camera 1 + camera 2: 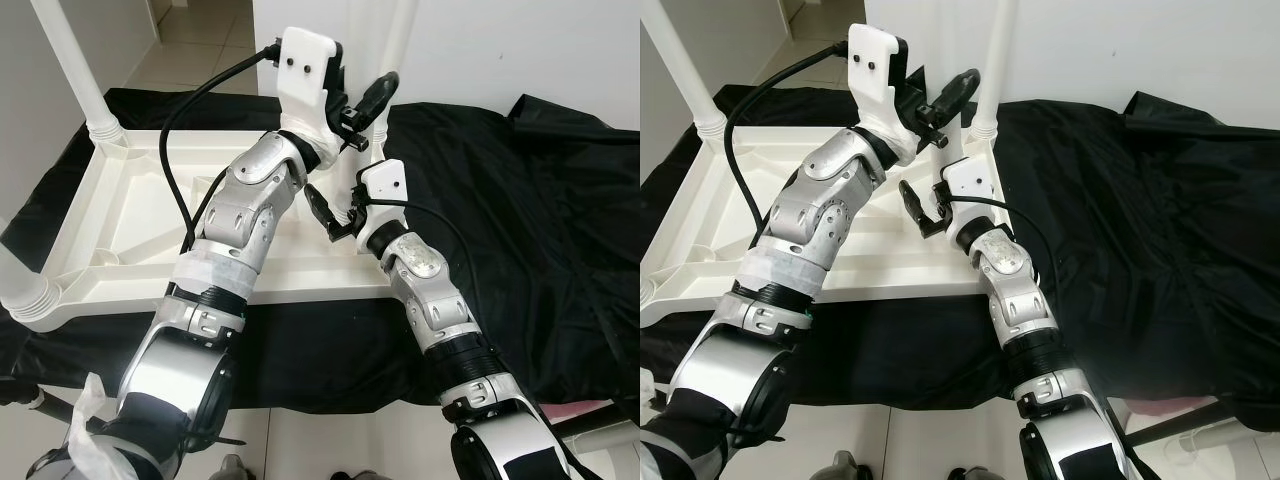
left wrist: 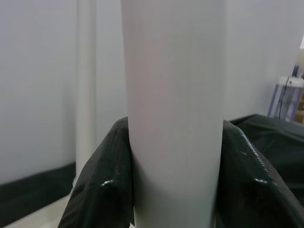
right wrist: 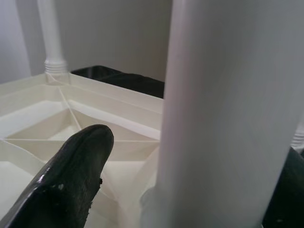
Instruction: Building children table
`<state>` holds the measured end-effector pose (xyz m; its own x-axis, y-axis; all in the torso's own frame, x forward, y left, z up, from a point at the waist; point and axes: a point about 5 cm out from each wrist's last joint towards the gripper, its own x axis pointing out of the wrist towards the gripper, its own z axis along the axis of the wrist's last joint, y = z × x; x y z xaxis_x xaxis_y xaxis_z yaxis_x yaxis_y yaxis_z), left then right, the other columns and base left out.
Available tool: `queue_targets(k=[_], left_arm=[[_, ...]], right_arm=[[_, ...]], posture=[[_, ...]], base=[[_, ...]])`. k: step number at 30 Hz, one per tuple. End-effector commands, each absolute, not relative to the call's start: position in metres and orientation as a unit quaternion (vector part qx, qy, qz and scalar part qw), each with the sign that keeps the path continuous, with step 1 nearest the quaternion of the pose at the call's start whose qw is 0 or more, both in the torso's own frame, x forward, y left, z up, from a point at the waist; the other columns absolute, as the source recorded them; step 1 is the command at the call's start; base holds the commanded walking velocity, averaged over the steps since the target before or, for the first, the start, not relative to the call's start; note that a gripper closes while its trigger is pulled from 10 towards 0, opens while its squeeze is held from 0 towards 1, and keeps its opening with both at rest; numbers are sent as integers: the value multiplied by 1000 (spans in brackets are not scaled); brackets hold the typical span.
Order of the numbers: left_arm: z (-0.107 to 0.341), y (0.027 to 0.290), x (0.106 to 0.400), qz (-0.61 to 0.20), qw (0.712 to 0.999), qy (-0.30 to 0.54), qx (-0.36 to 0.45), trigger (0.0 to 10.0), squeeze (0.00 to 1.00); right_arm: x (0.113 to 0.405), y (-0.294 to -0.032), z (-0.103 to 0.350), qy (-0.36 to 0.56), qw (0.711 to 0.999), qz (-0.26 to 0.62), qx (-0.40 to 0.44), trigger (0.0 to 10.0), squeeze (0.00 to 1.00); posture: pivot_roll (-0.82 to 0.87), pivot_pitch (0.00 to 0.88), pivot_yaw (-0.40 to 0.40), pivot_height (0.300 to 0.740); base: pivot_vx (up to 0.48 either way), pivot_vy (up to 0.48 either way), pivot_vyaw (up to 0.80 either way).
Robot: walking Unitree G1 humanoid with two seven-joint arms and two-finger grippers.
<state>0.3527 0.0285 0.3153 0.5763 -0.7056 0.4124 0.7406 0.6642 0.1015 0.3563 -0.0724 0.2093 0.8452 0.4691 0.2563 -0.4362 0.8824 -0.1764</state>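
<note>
The white tabletop lies upside down on a black cloth, its ribbed underside facing up, its long side running left to right across the robot's front. Legs stand upright from its corners, their long axes vertical — one far leg to the left of the grippers, one near-left leg at the edge of the head view.

The left gripper is raised and closed on the near right leg; its two black fingers press against the leg on either side. Just below it, the right gripper sits low by the same leg's base, fingers spread apart — one finger beside the leg, over the tabletop's ribs, not gripping.
</note>
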Motion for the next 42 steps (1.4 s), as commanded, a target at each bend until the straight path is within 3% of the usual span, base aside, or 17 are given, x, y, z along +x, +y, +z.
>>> queue_targets(k=[1,10,13,16,27,42], left_arm=[[321,25,357,-338,918,-195,-66,10000,0],[330,23,365,-262,944,-180,-89,10000,0],[330,23,365,-260,945,-179,-89,10000,0],[332,15,360,-271,940,-180,-98,10000,0],[336,-1,352,-277,939,-183,-89,10000,0],[336,-6,349,-284,938,-186,-75,10000,0]], right_arm=[[362,-69,213,-143,962,219,-76,10000,0],[369,-65,220,-146,977,129,-88,10000,0],[369,-65,220,-146,977,125,-87,10000,0],[369,-63,213,-130,988,60,-53,10000,0],[373,-48,218,-129,989,53,-51,10000,0],[378,-49,235,-148,988,34,-41,9569,0]], posture=[[50,75,-46,740],[47,69,-53,740],[47,69,-53,740],[42,68,-56,740],[44,63,-68,740],[46,58,-75,740]], base=[[0,0,0],[0,0,0],[0,0,0],[0,0,0],[0,0,0],[0,0,0]])
